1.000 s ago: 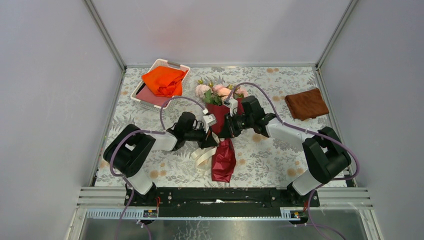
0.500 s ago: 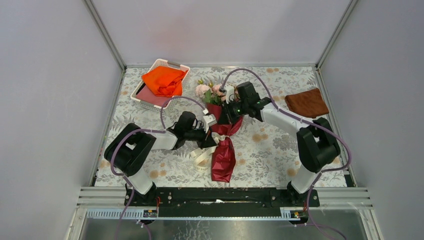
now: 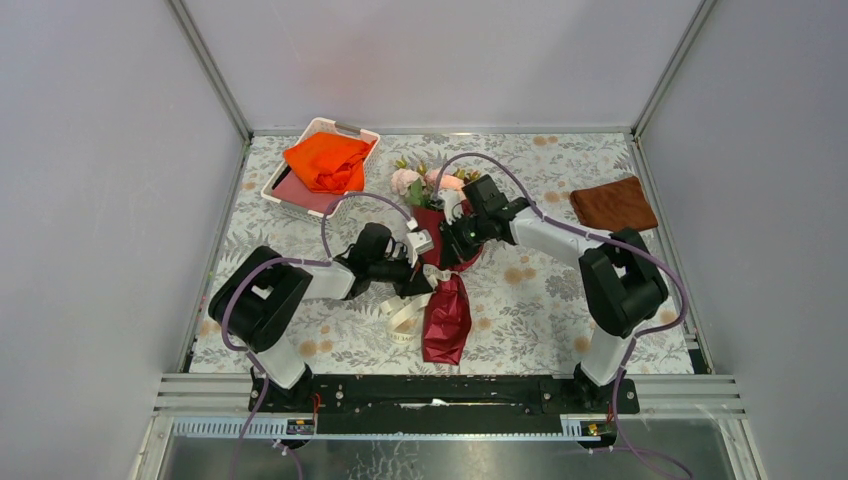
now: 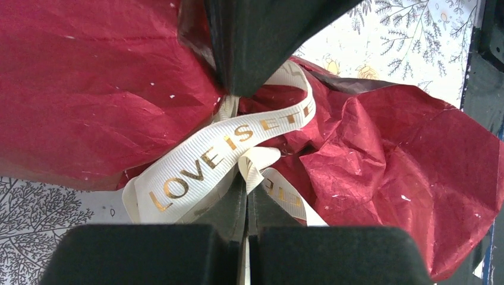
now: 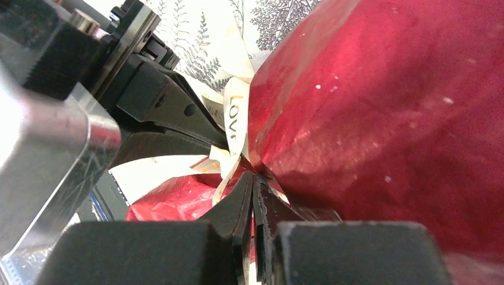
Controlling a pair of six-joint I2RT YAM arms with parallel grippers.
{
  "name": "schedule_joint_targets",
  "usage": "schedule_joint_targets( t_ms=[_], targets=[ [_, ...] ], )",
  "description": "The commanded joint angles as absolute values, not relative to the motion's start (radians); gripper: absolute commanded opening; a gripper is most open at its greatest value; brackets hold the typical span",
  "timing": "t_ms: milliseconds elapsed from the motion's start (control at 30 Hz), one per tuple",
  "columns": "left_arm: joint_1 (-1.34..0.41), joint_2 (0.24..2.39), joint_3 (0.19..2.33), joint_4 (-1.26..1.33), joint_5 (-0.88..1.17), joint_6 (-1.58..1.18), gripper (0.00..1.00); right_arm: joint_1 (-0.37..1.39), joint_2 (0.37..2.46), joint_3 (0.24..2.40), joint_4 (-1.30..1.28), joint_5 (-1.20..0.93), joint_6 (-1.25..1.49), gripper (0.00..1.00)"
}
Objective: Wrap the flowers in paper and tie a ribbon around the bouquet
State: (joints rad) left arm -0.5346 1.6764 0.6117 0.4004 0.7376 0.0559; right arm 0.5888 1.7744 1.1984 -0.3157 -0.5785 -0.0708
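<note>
Dark red paper (image 4: 89, 89) cones the flowers (image 3: 420, 183); bouquet (image 3: 447, 315) lies mid-table (image 3: 540, 300). Cream ribbon (image 4: 226, 142) cinches the waist. Left gripper (image 4: 246, 184) clamped on a ribbon strand. Right gripper (image 5: 252, 181) closed at the knot; what it pinches is unclear.

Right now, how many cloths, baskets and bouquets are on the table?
Cloths: 3 (orange cloth, dull-pink cloth, brown cloth)
Basket: 1
Bouquet: 1
Total: 5
</note>
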Motion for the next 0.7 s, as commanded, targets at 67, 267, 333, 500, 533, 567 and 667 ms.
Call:
schedule_joint_targets(
  t_ms=[67,267,333,500,533,567,667],
  targets=[
    [-0.526,1.69,0.636,0.334,0.762,0.115,0.0,0.615,1.833,1.24,-0.31,-0.612,-0.127,0.09],
    [-0.526,1.709,0.647,0.34,0.747,0.12,0.0,0.615,1.868,1.232,-0.274,-0.737,-0.133,0.13],
    [-0.526,1.716,0.651,0.355,0.742,0.106,0.0,0.614,1.882,1.229,-0.244,-0.768,-0.127,0.14],
    [-0.519,1.728,0.655,0.405,0.747,0.058,0.0,0.606,1.914,1.227,-0.222,-0.813,-0.133,0.16],
    [-0.516,1.732,0.655,0.415,0.75,0.044,0.0,0.603,1.915,1.224,-0.217,-0.825,-0.134,0.17],
    [-0.513,1.734,0.657,0.423,0.759,0.032,0.0,0.597,1.91,1.219,-0.213,-0.834,-0.132,0.17],
    [-0.508,1.738,0.656,0.427,0.771,0.022,0.0,0.576,1.876,1.196,-0.191,-0.829,-0.127,0.18]
  ],
)
